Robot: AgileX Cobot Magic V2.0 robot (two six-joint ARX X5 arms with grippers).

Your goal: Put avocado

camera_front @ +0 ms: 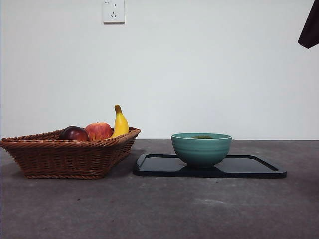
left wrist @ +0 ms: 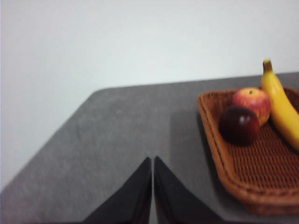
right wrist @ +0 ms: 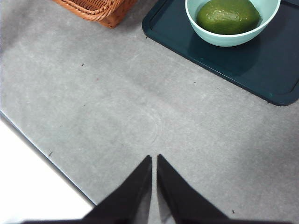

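Note:
The dull green avocado [right wrist: 228, 16] lies inside a teal bowl [right wrist: 219, 39] that stands on a dark tray [right wrist: 261, 70]. From the front only its top [camera_front: 202, 137] peeks over the bowl's [camera_front: 201, 149] rim. My right gripper [right wrist: 154, 158] is shut and empty, hovering above bare table well away from the bowl; it shows as a black tip [camera_front: 310, 27] at the top right corner. My left gripper [left wrist: 153, 161] is shut too, holding nothing, over the table beside the wicker basket [left wrist: 224, 158].
The wicker basket [camera_front: 70, 154] at the left holds a dark red-purple fruit [camera_front: 74, 133], a red apple [camera_front: 98, 130] and a banana [camera_front: 120, 122]. The dark tray [camera_front: 249, 167] sits just right of it. The table edge [right wrist: 42, 156] runs near my right gripper.

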